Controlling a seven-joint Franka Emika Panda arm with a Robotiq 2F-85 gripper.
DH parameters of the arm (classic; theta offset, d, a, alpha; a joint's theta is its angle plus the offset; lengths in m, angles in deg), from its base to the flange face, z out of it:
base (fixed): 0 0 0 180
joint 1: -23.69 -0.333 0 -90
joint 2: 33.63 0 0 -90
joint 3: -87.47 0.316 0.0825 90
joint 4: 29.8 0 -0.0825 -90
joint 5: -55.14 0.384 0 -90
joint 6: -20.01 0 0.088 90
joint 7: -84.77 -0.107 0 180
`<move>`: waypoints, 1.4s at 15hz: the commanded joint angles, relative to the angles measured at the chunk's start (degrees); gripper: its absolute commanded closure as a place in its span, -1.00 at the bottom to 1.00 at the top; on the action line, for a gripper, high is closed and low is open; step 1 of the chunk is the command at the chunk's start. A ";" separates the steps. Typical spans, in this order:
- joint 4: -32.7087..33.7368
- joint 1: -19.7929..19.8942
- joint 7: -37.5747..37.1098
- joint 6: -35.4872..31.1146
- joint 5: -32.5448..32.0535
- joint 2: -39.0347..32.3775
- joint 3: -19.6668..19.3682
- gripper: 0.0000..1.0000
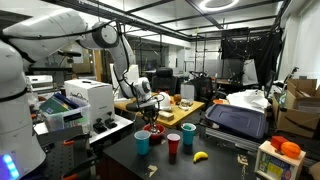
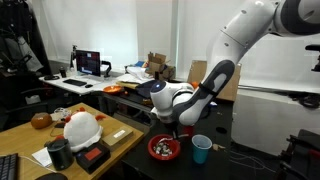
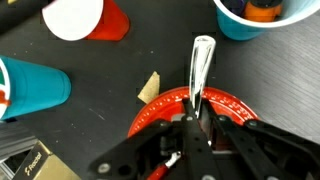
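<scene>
In the wrist view my gripper (image 3: 197,120) is shut on a slim silver utensil (image 3: 201,62), whose shiny end sticks out past the fingertips. Right beneath it lies a red bowl (image 3: 160,108) on the dark table. In both exterior views the gripper (image 1: 150,112) (image 2: 173,126) hangs just above that red bowl (image 1: 156,129) (image 2: 164,150), which holds some small items. The part of the utensil inside the jaws is hidden.
Around the bowl stand a red cup (image 3: 85,18) (image 1: 173,145) and teal cups (image 3: 30,85) (image 3: 255,15) (image 1: 142,142) (image 2: 201,149). A cardboard scrap (image 3: 150,87) lies by the bowl. A banana (image 1: 200,156) rests near the table's front edge. A white plush toy (image 2: 82,127) sits on the wooden desk.
</scene>
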 commanded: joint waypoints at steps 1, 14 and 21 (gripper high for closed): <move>-1.11 -2.61 -1.67 0.10 -1.19 0.84 0.00 0.94; 0.70 -5.81 -2.96 -0.81 -3.17 -1.24 -0.34 0.94; 1.36 -5.93 -4.25 -1.26 -3.83 -1.05 -0.79 0.94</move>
